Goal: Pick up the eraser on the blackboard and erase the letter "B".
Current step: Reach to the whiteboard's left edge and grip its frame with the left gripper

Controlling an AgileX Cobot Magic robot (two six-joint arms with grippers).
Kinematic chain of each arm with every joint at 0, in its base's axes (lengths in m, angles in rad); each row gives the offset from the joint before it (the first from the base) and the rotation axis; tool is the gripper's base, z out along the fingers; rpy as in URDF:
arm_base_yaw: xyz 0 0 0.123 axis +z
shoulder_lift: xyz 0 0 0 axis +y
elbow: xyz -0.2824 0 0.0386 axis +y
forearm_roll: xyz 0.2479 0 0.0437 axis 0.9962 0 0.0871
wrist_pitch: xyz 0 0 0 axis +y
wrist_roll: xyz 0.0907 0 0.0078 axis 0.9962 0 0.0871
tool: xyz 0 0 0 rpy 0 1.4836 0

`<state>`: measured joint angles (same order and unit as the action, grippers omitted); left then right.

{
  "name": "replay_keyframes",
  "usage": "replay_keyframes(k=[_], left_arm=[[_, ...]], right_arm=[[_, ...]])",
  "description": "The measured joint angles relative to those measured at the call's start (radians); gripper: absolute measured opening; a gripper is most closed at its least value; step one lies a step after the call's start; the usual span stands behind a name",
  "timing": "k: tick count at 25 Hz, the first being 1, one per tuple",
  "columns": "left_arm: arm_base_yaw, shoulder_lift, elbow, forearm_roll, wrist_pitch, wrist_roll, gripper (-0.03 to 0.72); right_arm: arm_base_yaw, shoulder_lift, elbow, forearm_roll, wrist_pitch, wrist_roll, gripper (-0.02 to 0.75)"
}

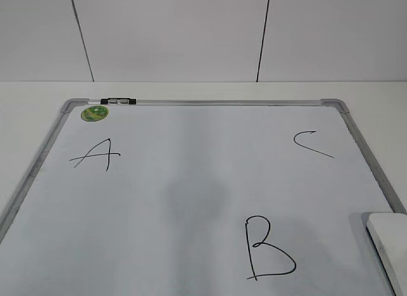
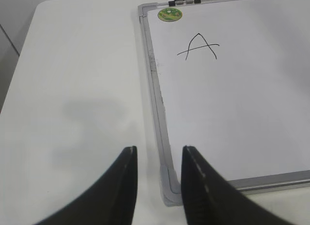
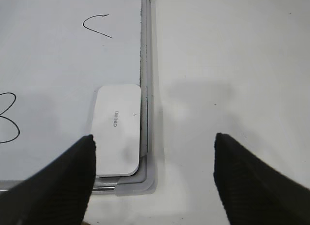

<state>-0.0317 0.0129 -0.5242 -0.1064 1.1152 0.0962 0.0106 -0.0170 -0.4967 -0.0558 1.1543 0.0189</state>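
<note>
1. The board [image 1: 210, 181] lies flat on the white table [image 2: 72, 89], so the letters face up and an arm can wipe straight down on them. The A [image 1: 95, 155], C [image 1: 311, 143] and B [image 1: 267, 248] are all intact, so nothing's erased yet.
2. The eraser [image 3: 118, 130] sits in the board's near right corner, snug along the frame [image 3: 147, 89]. That's the right arm's side, so that arm looks like the obvious one for the pick.
3. The right gripper [image 3: 155, 152] hangs above that corner with its jaws spread wide and nothing in them. The gap is mostly over bare table, with the left finger [image 3: 72, 172] overlapping the eraser's edge, so it probably needs to shift toward the board before dropping.
4. The left gripper [image 2: 159, 162] is narrowly parted and empty, parked over the near left corner, well away from the action. Looks like it's just staying out of the way.
5. The B is just left of the eraser, so it'd be a short trip once grabbed. The main risk is the frame blocking one finger.
</note>
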Motion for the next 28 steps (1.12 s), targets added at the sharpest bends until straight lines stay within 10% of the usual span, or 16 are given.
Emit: replay_keyframes(k=[28], left_arm=[[0.0, 0.0, 0.0, 0.0, 0.0, 0.0, 0.237]], right_arm=[[0.0, 0.091, -0.058, 0.004, 0.075, 0.029, 0.584]])
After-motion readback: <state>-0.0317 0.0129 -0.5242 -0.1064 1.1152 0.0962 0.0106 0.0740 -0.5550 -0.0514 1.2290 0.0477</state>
